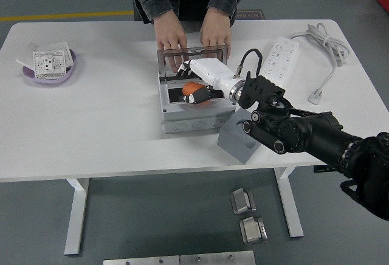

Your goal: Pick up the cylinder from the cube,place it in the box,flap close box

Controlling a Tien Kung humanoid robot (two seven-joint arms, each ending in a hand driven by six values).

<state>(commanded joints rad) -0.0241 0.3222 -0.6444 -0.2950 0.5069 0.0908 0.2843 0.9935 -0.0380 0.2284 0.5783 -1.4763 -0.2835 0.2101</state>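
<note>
My right hand, white with black fingertips, reaches from the right over the grey box. Its fingers have let go of an orange cylinder, which sits low inside the box's open top. The grey cube stands just right of the box under my black forearm, with nothing on it. The box's smoky transparent lid stands upright at the far edge. A person at the far side rests both hands behind that lid. My left arm is out of sight.
A white power strip lies at the back right, its cable and plug trailing toward the right edge. A purple dish holding a white socket panel sits at the far left.
</note>
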